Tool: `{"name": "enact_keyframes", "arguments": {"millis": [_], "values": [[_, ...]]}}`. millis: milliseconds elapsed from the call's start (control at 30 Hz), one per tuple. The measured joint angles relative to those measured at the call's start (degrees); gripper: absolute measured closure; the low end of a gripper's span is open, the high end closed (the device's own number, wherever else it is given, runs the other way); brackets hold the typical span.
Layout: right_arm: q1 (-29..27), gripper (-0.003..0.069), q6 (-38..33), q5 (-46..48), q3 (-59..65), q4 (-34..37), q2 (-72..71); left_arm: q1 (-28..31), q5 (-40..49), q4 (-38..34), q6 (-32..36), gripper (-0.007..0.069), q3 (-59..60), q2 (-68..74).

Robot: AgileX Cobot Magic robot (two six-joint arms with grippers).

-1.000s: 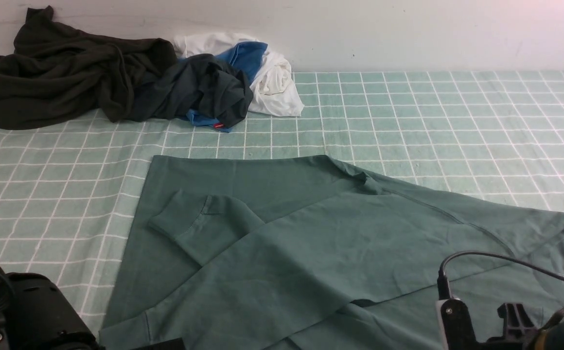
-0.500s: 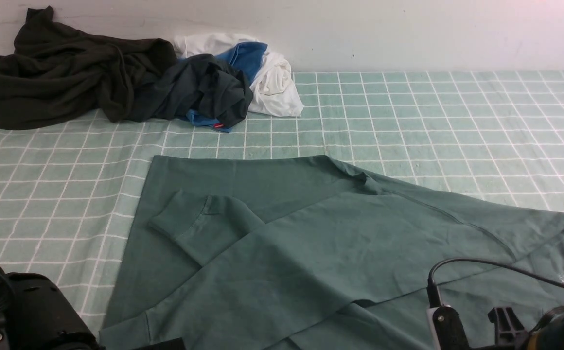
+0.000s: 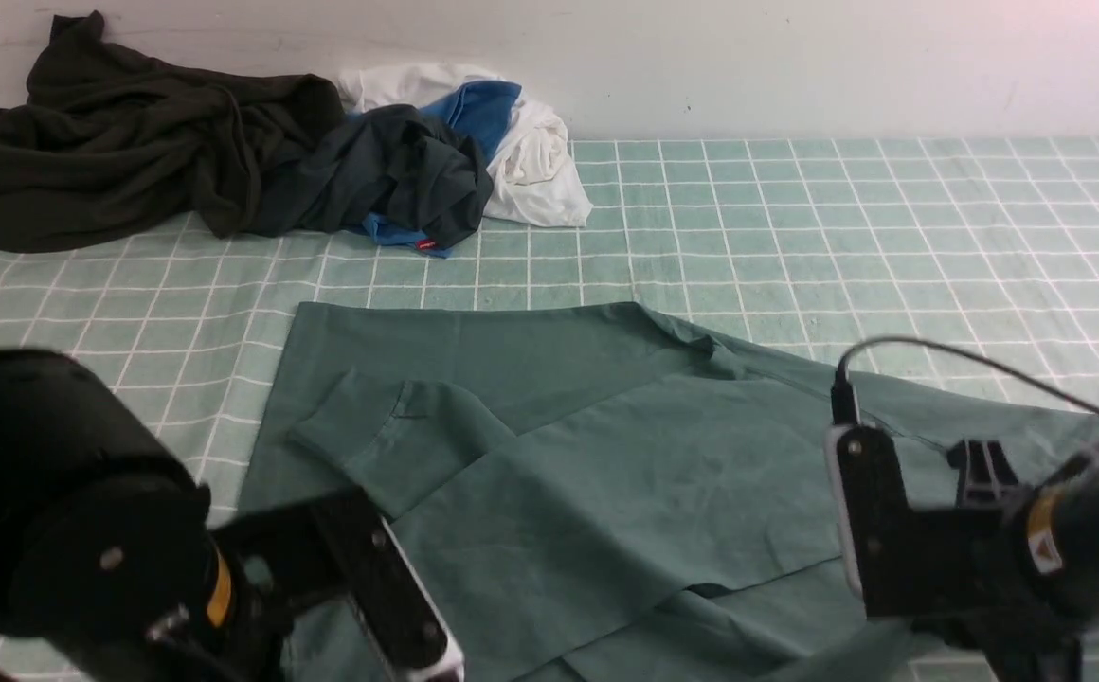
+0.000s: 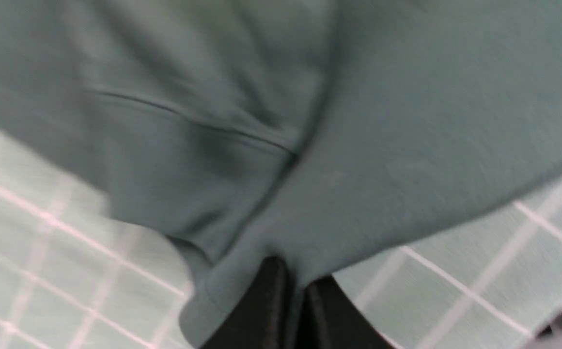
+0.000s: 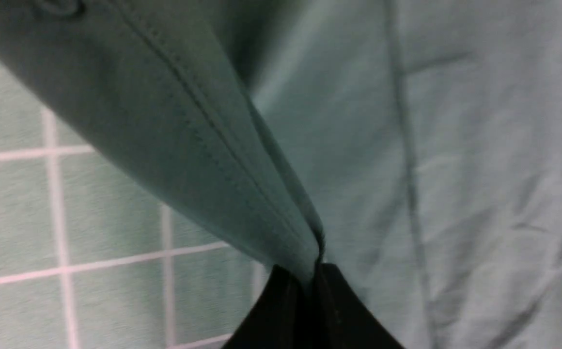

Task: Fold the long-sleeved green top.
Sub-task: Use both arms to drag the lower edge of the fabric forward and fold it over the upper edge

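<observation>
The green long-sleeved top lies spread on the checked cloth, one cuffed sleeve folded over its body. My left gripper is shut on the top's near left edge; the green fabric is pinched between its black jaws. My right gripper is shut on a seamed edge of the top at its near right side. In the front view both arms stand over the top's near corners, and the left fingers are out of the frame, while the right fingers show near its bottom right. The neck label and logo are hidden.
A blackish dark-olive garment lies at the far left beside a dark charcoal one and white and blue clothes. The mint checked cloth covers the table up to the white wall.
Both arms have risen into the front view over the top's near corners. The right arm now hides the top's near right part and the white label.
</observation>
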Motion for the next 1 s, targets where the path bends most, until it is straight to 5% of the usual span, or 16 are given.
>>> {"name": "enact_keyframes", "arguments": {"millis": [367, 667, 1000], "values": [[-12.29, 0.0648, -0.44, 0.65, -21.79, 4.42, 14.39, 16.24, -1.45, 2.02, 5.21, 0.0615, -27.99, 17.94], [-17.31, 0.0648, -0.49, 2.31, -37.17, 5.97, 29.03, 20.93, -1.63, 6.23, 5.27, 0.0615, -49.39, 37.05], [-19.04, 0.0648, 1.9, -4.62, -43.17, 7.19, 39.91, 24.09, -6.45, 6.24, 5.43, 0.0615, -58.71, 49.36]]}}
